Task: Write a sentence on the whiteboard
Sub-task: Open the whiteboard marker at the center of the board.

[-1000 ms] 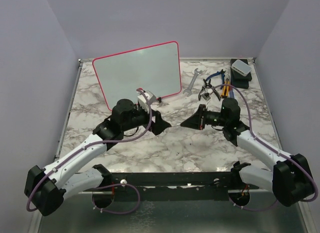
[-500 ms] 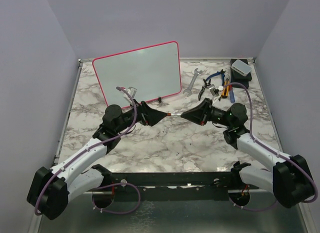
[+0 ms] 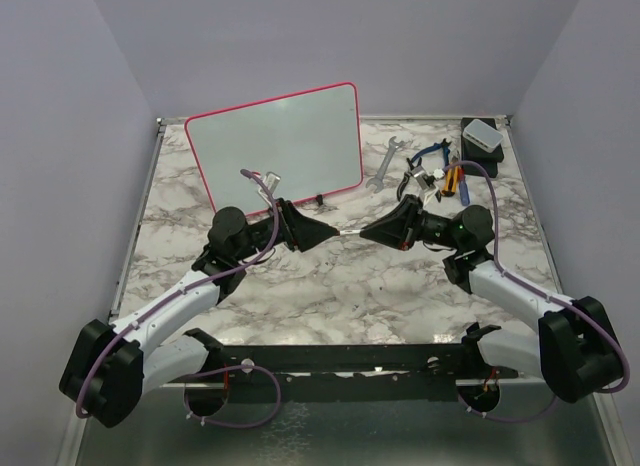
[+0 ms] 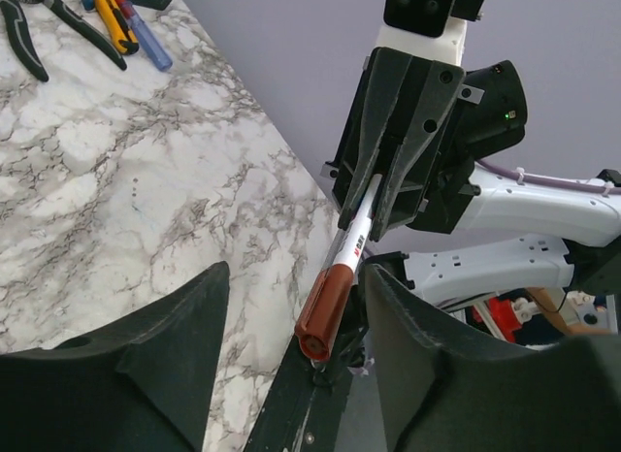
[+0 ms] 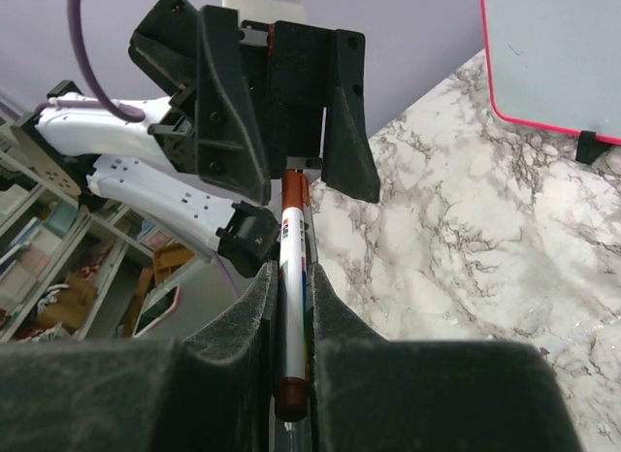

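The whiteboard [image 3: 275,146] stands tilted at the back left, with a red-pink frame. Its face looks blank and no sentence shows on it. It also shows in the right wrist view [image 5: 553,45]. My two grippers meet nose to nose above the middle of the table. My right gripper [image 3: 378,231] is shut on a white marker [image 5: 294,306] with a brown cap [image 4: 325,311]. The capped end points at my left gripper [image 3: 322,232]. My left gripper [image 4: 296,277] is open, and the cap sits between its fingers [image 4: 408,336] without being clamped.
Tools lie at the back right: a wrench [image 3: 385,158], pliers [image 3: 425,166], an orange-handled cutter [image 3: 452,178] and a black box with a white block on it [image 3: 480,141]. The marble table [image 3: 330,286] ends at a black rail in front.
Both wrists have turned and the grippers are still nose to nose. The marker spans between them, its cap inside my open left gripper.
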### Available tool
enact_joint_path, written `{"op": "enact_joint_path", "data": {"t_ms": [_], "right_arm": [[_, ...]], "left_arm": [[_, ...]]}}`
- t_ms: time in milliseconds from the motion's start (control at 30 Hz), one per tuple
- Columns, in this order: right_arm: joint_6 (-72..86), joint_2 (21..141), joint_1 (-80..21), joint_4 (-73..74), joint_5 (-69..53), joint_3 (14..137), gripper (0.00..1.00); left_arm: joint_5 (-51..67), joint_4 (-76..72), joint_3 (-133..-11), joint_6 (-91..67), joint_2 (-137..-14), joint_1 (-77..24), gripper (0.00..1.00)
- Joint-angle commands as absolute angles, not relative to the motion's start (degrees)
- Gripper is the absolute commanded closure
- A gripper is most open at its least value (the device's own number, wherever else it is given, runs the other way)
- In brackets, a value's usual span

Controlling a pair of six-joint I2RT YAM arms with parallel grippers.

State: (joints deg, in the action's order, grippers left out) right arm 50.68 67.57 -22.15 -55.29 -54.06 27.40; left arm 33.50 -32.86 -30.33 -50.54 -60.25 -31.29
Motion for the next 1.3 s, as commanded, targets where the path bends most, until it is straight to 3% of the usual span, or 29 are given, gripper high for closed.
{"op": "enact_joint_path", "data": {"t_ms": [0,233,367,567,700,933,1267], "right_arm": [[51.6,67.9,-22.5,-58.3,-57.9,29.0,1.0],[51.9,68.0,-22.5,-58.6,-57.7,28.9,1.0],[51.8,67.7,-22.5,-58.7,-57.3,29.0,1.0],[51.3,67.6,-22.5,-58.1,-57.1,29.2,0.99],[50.5,67.7,-22.5,-57.0,-56.6,28.9,0.99],[50.4,67.9,-22.5,-57.0,-56.1,28.7,0.99],[51.8,64.0,-21.8,-59.7,-54.3,25.5,1.0]], "left_arm": [[36.3,-39.0,-30.1,-52.9,-60.5,-31.2,0.47],[39.4,-41.0,-29.8,-54.1,-60.5,-31.3,0.55],[41.0,-41.0,-29.7,-54.7,-61.8,-31.4,0.5],[41.1,-41.0,-29.6,-54.7,-62.9,-31.9,0.51],[41.7,-41.0,-30.1,-54.4,-63.0,-32.2,0.62],[43.0,-40.9,-30.0,-54.6,-63.5,-32.6,0.98],[44.0,-40.8,-30.1,-54.8,-61.0,-29.8,1.0]]}}
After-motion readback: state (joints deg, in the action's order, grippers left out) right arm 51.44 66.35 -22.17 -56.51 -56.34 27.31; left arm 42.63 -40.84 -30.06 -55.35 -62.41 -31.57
